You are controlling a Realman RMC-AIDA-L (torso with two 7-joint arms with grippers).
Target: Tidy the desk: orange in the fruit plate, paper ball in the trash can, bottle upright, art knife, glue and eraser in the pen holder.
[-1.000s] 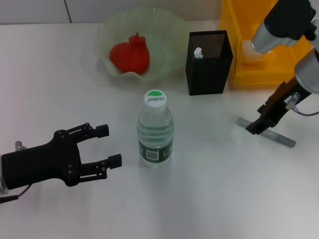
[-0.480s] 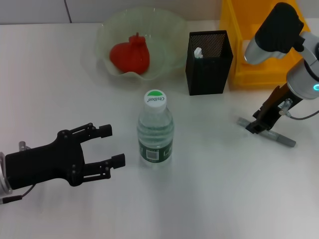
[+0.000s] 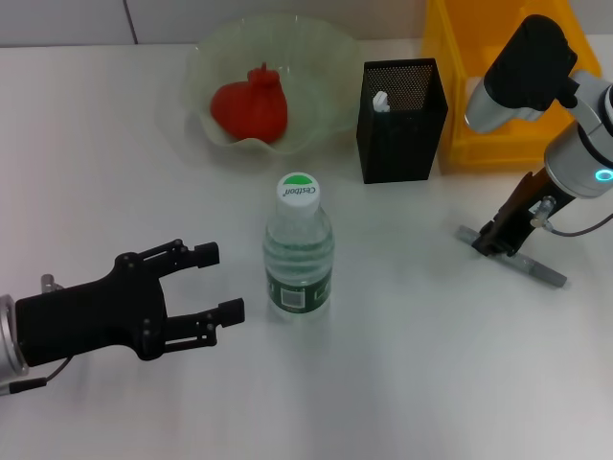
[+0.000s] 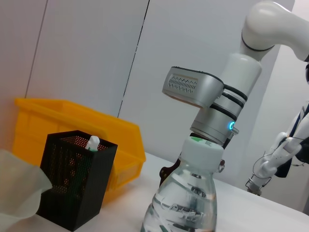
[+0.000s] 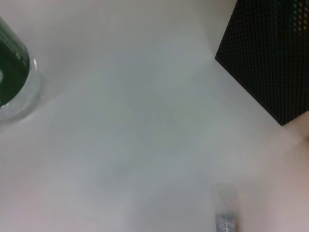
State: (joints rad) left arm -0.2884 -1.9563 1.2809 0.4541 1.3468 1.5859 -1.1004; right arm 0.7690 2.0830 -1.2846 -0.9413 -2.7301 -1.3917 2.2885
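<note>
A clear water bottle (image 3: pixel 299 251) with a green-topped cap stands upright mid-table; it also shows at the bottom of the left wrist view (image 4: pixel 186 198). My left gripper (image 3: pixel 218 282) is open, empty, held above the table just left of the bottle. My right gripper (image 3: pixel 494 238) is down at the left end of the grey art knife (image 3: pixel 525 264), which lies flat on the table. The knife's blurred end shows in the right wrist view (image 5: pixel 225 212). A red-orange fruit (image 3: pixel 249 105) sits in the pale green plate (image 3: pixel 321 57). The black mesh pen holder (image 3: pixel 402 125) holds a white-capped item (image 3: pixel 381 99).
A yellow bin (image 3: pixel 460 86) stands behind the pen holder at the back right, and shows in the left wrist view (image 4: pixel 111 140). The right arm's upper links (image 3: pixel 527 57) hang over the bin. The pen holder's corner (image 5: pixel 270 58) is near in the right wrist view.
My left gripper has slid a little right, toward the bottle. My right gripper has shifted slightly at the knife's left end; the knife has not moved.
</note>
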